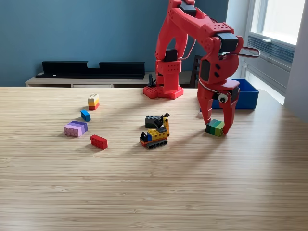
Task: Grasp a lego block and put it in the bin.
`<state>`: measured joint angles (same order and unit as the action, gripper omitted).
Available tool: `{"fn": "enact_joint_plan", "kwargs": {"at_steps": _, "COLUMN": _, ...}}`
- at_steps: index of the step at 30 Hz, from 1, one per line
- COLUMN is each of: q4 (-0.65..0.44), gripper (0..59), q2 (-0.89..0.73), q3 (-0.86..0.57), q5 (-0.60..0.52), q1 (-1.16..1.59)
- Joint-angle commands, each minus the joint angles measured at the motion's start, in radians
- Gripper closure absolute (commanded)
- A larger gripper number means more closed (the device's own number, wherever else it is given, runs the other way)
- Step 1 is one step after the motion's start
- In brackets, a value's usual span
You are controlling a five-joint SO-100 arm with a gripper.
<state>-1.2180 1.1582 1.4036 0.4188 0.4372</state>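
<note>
Red arm (192, 43) bent over the desk (154, 192), its jaws pointing down with the gripper (217, 126) at a green lego block (215, 127) that has dark and lighter green layers. Jaws are apart, one finger on each side of the block, tips close to or at the desk surface; can't tell if they actually touch the block. Block sits on the desk, right of centre in the exterior view. Bin (246, 96), bright blue, low walls, is just behind the gripper toward the exterior view's right, partly hidden by it; contents not visible. Arm base (163, 89) stands at the back of the desk. Near centre: a small yellow and black toy digger (155, 137) and a black block (153, 121) just behind it. On the exterior view's left: a red block (99, 141), a purple and pink block (75, 128), a small blue block (85, 115), and a stacked white, yellow and red block (93, 101), all apart from one another. Black trays (91, 69) on a low shelf against the blue wall behind. Window (281, 19) at the exterior view's right.
</note>
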Motion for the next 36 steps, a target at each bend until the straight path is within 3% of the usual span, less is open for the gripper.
{"fn": "enact_joint_plan", "kwargs": {"at_steps": 1, "q4": -0.067, "gripper": 58.5, "q2": 0.015, "q3": -0.109, "q5": -0.06, "q1": 0.023}}
{"fn": "enact_joint_plan", "kwargs": {"at_steps": 10, "q4": -0.301, "gripper": 58.5, "q2": 0.021, "q3": -0.279, "q5": -0.196, "q1": 0.091}}
{"fn": "enact_joint_plan", "kwargs": {"at_steps": 17, "q4": -0.517, "gripper": 58.5, "q2": 0.025, "q3": -0.502, "q5": -0.285, "q1": 0.196}}
{"fn": "enact_joint_plan", "kwargs": {"at_steps": 23, "q4": -0.563, "gripper": 58.5, "q2": 0.028, "q3": -0.558, "q5": -0.342, "q1": 0.319}}
{"fn": "enact_joint_plan", "kwargs": {"at_steps": 36, "q4": -0.561, "gripper": 58.5, "q2": 0.225, "q3": -0.414, "q5": -0.351, "q1": 0.726}}
